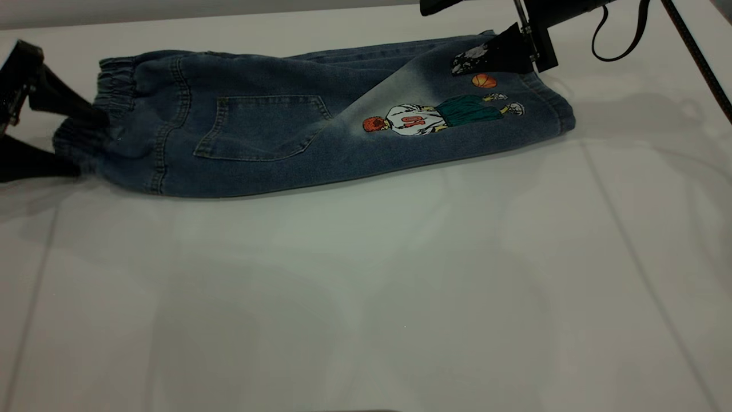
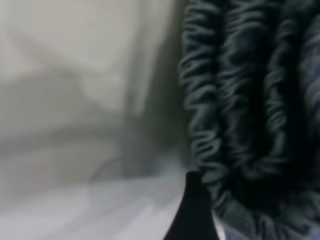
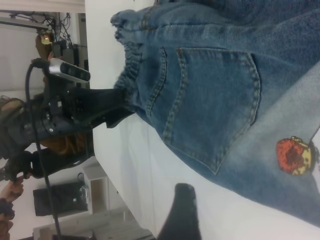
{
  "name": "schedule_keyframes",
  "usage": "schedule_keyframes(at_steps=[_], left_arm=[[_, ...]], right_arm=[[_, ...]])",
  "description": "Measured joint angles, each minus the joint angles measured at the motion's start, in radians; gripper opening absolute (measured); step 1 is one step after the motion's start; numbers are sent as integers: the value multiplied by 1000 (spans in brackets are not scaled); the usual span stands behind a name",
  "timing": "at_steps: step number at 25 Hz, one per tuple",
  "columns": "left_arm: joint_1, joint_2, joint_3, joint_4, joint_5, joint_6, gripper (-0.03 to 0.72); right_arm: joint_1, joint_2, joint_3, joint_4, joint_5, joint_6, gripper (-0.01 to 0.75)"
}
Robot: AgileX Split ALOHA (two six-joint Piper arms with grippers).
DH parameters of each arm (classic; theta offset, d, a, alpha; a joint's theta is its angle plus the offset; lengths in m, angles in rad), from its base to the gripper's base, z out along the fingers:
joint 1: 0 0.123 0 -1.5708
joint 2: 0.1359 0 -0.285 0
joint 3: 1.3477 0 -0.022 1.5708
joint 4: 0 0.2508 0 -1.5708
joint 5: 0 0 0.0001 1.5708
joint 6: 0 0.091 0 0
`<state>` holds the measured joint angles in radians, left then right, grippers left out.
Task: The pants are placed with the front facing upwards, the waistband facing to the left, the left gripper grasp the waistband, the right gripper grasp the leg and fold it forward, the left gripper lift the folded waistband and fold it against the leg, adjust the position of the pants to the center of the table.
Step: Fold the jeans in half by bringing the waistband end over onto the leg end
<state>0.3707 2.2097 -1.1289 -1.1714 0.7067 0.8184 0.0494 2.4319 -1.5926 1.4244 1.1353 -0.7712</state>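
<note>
Exterior view shows the pants (image 1: 286,131) folded lengthwise at the table's (image 1: 366,297) far edge. The left gripper (image 1: 68,137) is about to clamp the waistband (image 1: 114,86) as an anchor; the right gripper (image 1: 503,54) pinches the leg (image 1: 457,114) hem to settle the fold.

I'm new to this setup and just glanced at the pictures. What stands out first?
The blue denim pants lie folded lengthwise across the far side of the white table, back pocket up. A bright cartoon basketball player print marks the leg. The left gripper is at the ruched waistband; the right gripper is at the hem.
</note>
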Motion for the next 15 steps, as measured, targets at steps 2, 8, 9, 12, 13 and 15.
schedule_keyframes(at_steps=[2, 8, 9, 12, 13, 15], left_arm=[[0, 0, 0, -3, -17, 8, 559], [0, 23, 0, -6, -81, 11, 559], [0, 28, 0, -11, -82, 12, 559], [0, 39, -6, -26, -81, 14, 557], [0, 46, -7, -35, -75, 14, 554], [0, 57, -7, -47, -63, 14, 538]], right_arm=[[0, 0, 0, -1, -5, 0, 566], [0, 0, 0, -3, -15, 0, 566], [0, 0, 0, -3, -16, 0, 566], [0, 0, 0, -3, -20, 0, 566], [1, 0, 0, -3, -20, 0, 566], [4, 0, 0, -3, -21, 0, 566]])
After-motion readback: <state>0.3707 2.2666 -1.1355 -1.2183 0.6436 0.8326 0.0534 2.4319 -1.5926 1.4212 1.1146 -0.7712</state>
